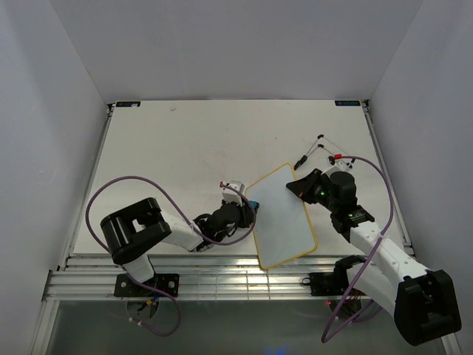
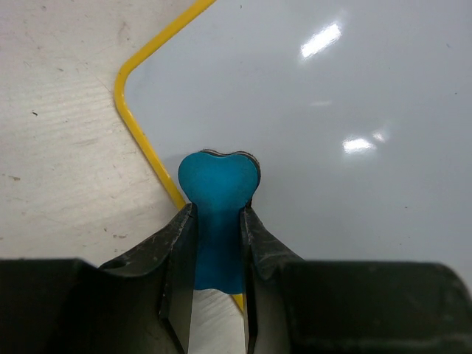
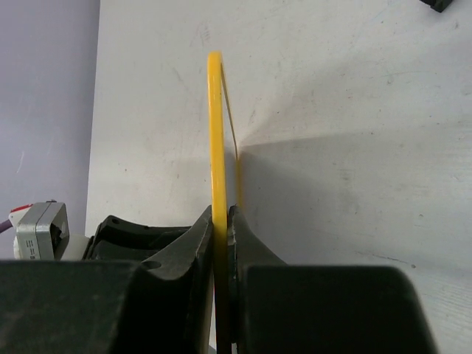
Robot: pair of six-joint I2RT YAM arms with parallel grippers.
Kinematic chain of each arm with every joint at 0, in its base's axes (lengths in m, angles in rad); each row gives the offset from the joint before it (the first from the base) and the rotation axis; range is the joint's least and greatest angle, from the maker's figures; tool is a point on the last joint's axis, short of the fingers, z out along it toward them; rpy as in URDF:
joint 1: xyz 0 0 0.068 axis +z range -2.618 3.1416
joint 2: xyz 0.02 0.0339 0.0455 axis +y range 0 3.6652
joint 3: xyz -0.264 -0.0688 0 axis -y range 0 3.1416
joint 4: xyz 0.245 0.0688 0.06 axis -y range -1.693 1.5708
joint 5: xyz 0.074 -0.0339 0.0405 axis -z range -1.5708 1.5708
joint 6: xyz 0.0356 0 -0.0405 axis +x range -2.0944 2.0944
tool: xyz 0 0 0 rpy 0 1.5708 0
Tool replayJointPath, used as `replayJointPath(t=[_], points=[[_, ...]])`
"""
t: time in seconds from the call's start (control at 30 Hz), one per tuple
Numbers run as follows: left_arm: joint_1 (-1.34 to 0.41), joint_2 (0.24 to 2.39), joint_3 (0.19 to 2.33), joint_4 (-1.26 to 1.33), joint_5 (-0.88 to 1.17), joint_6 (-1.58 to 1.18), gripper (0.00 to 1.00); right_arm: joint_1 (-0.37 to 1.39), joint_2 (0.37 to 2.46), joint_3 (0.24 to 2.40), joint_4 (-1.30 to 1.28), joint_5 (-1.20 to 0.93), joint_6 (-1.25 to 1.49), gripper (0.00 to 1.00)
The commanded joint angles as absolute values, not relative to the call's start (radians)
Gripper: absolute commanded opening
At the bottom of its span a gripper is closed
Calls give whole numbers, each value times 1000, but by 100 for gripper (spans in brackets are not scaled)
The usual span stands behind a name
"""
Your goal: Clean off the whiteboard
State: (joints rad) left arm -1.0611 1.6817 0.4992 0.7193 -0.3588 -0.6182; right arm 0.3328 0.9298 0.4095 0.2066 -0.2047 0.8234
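Note:
The whiteboard (image 1: 284, 217), white with a thin yellow frame, lies tilted near the table's front middle. Its surface shows no marks in the left wrist view (image 2: 332, 110). My left gripper (image 1: 247, 211) is shut on the teal bone-shaped eraser (image 2: 218, 181), whose head rests on the board just inside its left corner. My right gripper (image 1: 301, 187) is shut on the board's far right edge. In the right wrist view the yellow frame (image 3: 214, 133) runs edge-on between the fingers (image 3: 198, 243).
A black marker (image 1: 301, 160) and a thin wire stand with black tips lie behind the right gripper. The table's front rail (image 1: 222, 277) runs just below the board. White walls close in both sides.

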Motion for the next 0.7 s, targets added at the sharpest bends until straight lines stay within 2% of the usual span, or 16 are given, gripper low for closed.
replayJointPath(t=[0.0,0.27,0.6,0.67], points=[[-1163,1758,499,561,-212,-741,0,339,910,463,379,-222,927,8],[-1321,1744,506,560,-183,-805,0,339,913,456,396,-235,945,8],[-1373,1640,445,551,-101,-853,0,337,893,462,373,-233,943,8],[-1374,1600,427,516,-136,-861,0,337,893,460,370,-235,942,8]])
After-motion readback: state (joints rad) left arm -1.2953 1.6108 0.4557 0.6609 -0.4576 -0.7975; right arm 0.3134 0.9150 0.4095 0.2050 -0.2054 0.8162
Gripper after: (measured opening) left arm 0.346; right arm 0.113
